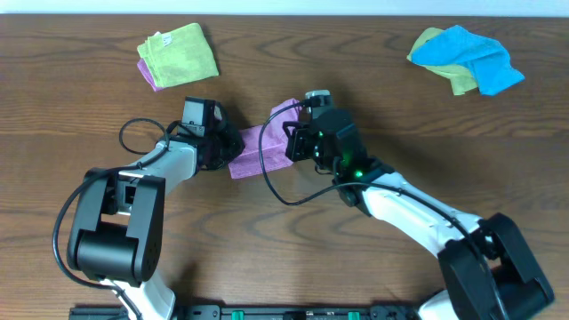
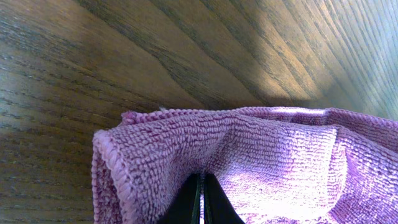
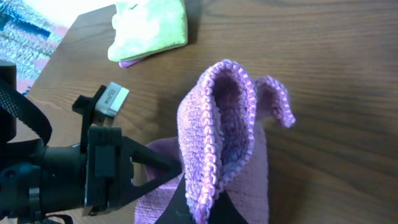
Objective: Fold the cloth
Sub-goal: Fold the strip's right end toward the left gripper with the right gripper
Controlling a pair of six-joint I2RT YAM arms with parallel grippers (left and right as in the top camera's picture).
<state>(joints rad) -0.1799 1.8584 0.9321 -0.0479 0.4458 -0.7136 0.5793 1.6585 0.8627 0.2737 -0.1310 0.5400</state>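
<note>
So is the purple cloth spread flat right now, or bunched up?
The cloth is bunched, not flat: the right gripper pinches a doubled edge standing up, the left gripper pinches the other end.

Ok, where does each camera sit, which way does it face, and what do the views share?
Overhead: above the table, facing straight down; both arms, left gripper and right gripper on the purple cloth.
Left wrist: along its fingers onto the purple cloth.
Right wrist: past its fingers toward a raised fold, the left gripper, a green cloth.
Shared: purple cloth, all three.
</note>
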